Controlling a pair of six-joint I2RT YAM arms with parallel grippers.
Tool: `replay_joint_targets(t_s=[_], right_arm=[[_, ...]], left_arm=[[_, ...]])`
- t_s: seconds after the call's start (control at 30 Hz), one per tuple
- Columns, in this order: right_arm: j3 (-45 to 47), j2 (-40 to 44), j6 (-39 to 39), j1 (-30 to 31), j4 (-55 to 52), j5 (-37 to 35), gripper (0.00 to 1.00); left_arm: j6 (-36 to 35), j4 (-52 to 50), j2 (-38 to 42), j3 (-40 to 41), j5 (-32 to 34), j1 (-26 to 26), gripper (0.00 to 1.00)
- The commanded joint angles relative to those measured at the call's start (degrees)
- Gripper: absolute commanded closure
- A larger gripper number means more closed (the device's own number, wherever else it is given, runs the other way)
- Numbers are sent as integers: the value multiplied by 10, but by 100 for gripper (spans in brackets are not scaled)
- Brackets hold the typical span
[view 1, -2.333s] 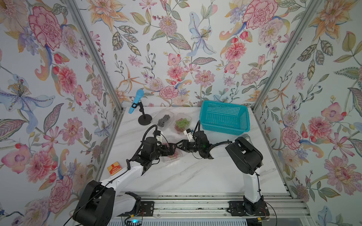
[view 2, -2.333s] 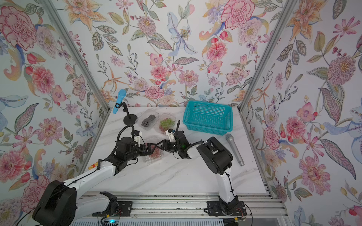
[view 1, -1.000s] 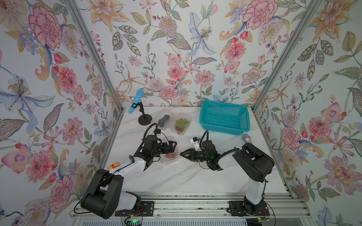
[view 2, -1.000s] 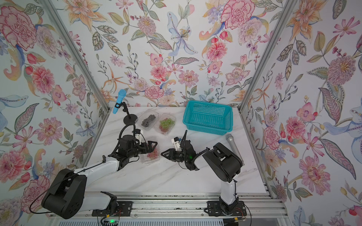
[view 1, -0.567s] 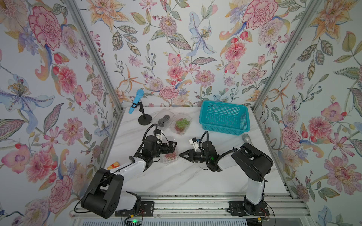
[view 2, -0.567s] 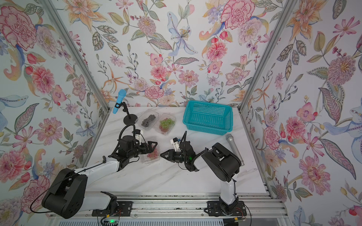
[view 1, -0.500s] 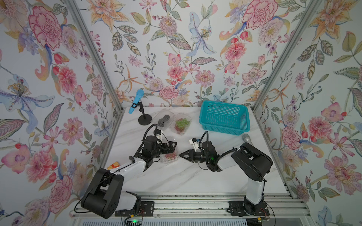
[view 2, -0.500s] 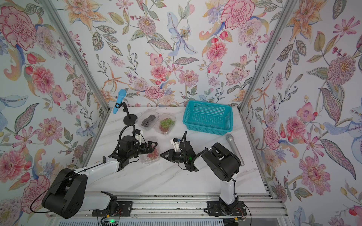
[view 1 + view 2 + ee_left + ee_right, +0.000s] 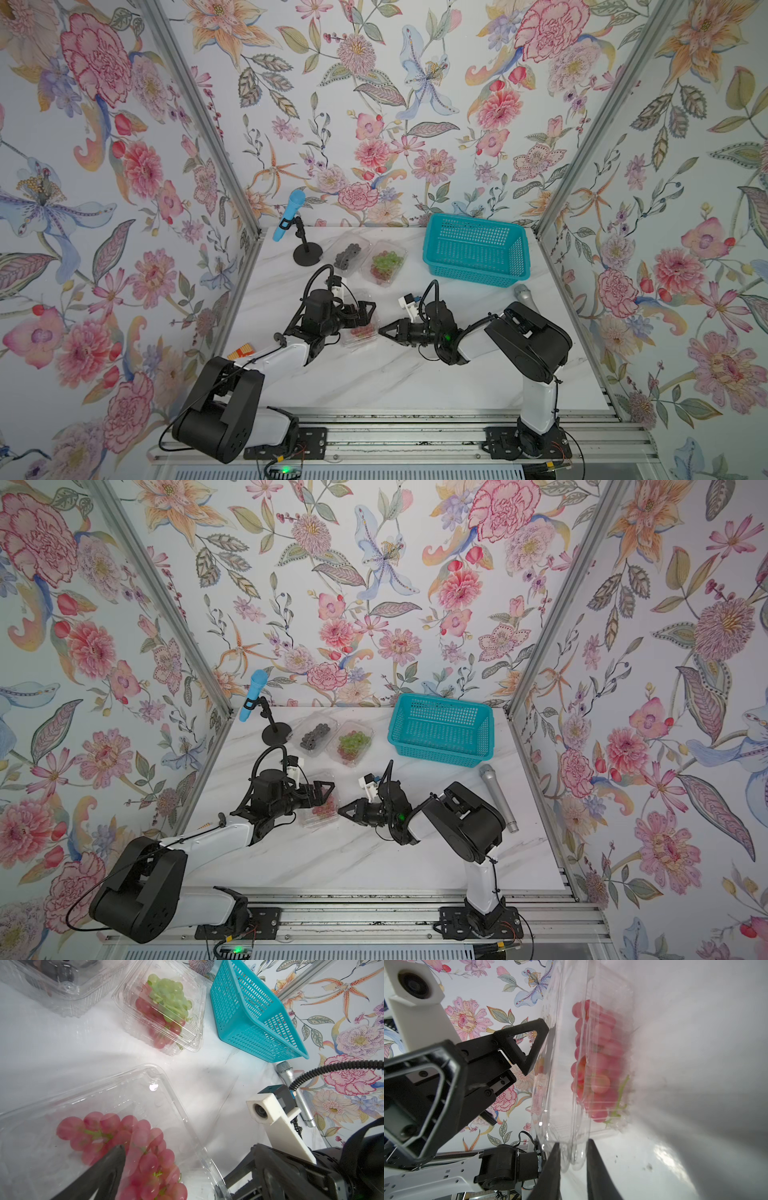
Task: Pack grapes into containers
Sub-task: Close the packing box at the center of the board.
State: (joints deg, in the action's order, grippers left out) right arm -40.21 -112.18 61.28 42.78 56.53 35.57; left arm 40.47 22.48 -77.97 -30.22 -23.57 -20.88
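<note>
Three clear containers lie on the marble table. The far ones hold dark grapes (image 9: 348,254) and green and red grapes (image 9: 385,262). The near container (image 9: 360,332) (image 9: 319,812) holds red-pink grapes (image 9: 133,1142) (image 9: 596,1059) under its lowered lid. My left gripper (image 9: 360,315) (image 9: 319,796) (image 9: 187,1169) is open wide above it, one finger (image 9: 529,1043) against the lid. My right gripper (image 9: 381,331) (image 9: 340,811) (image 9: 573,1147) lies low at the container's right end. Its jaws are narrow, open on either side of the clear rim tabs (image 9: 574,1159).
A teal basket (image 9: 478,272) (image 9: 440,748) stands at the back right. A grey microphone (image 9: 496,798) lies beside the right arm. A blue microphone on a black stand (image 9: 291,216) is at the back left. A small orange item (image 9: 241,352) sits at the table's left edge.
The right gripper drew back from over the near container to its right end, and its jaws have narrowed round the rim tabs. The left gripper stays open on the lid.
</note>
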Motion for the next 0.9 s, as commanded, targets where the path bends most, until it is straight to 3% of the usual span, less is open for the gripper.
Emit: replay_joint_targets(t_s=[0.0,0.63,0.87], right_arm=[[-15,-21,14,5,29,-2,81],[-22,-44,20,4,30,-7,91],[-19,-47,23,3,42,-2,88]], left_arm=[[6,-11,-11,18,-2,3,0],[8,5,-18,30,-2,3,0],[5,5,-23,27,-5,3,0]])
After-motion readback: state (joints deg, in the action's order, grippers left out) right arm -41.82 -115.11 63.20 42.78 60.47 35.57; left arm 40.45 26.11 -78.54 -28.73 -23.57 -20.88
